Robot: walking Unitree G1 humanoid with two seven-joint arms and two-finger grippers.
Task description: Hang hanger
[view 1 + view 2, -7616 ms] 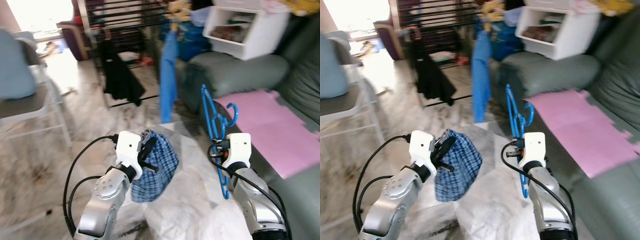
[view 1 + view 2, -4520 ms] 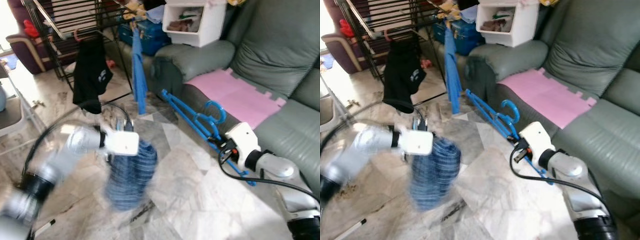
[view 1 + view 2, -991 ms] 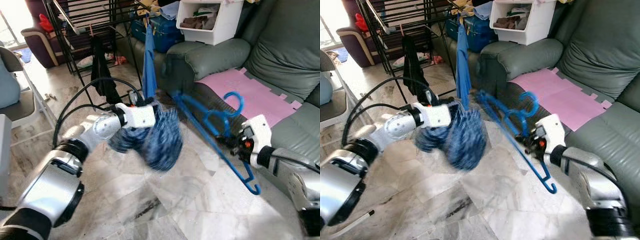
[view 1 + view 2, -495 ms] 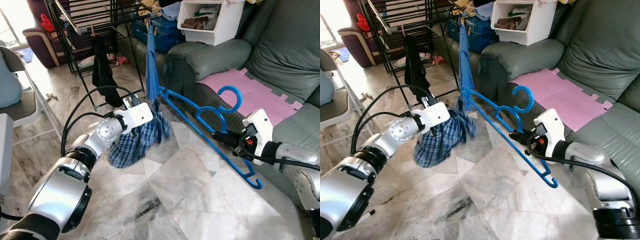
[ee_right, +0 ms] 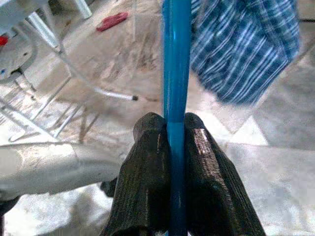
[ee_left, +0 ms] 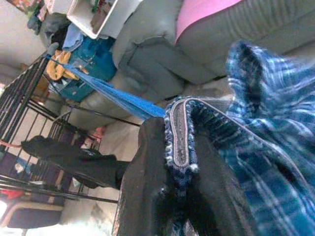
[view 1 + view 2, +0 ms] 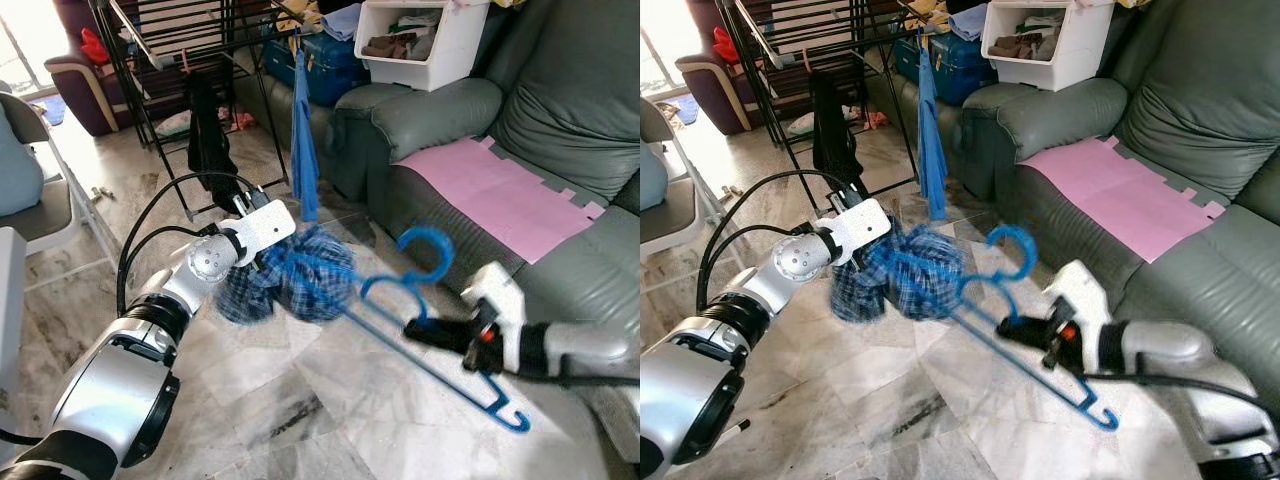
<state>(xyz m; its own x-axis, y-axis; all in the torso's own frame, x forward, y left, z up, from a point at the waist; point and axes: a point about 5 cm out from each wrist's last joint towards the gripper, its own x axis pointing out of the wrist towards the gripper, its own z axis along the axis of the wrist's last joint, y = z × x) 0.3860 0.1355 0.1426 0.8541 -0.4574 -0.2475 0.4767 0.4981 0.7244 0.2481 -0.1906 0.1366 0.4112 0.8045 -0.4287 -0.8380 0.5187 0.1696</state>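
Right pincer (image 5: 173, 147) is clamped on one straight bar of the blue plastic clothes hanger (image 7: 425, 330), fingers (image 5: 150, 162) pressed flat on either side of the bar. The hanger is held above the marble floor (image 7: 330, 400), just in front of the grey-green leather sofa (image 7: 560, 130), hook end raised and its far arm passing in front of the cloth.

Left pincer (image 6: 172, 172) is closed on the hem band of the blue-and-white checked cloth garment (image 7: 300, 280), which hangs bunched above the floor between the two arms, in front of the black metal drying rack (image 7: 180, 40).

Handling judgement: the hanger looks light and stiff, smooth enough to twist in a grip taken on a single bar; a hold nearer the neck would likely resist rotation better. The garment is soft and limp and sags wherever unsupported, so the thick hem band is the sound place to hold. The garment is partly motion-blurred, so I cannot tell how far the hanger arm is from it.
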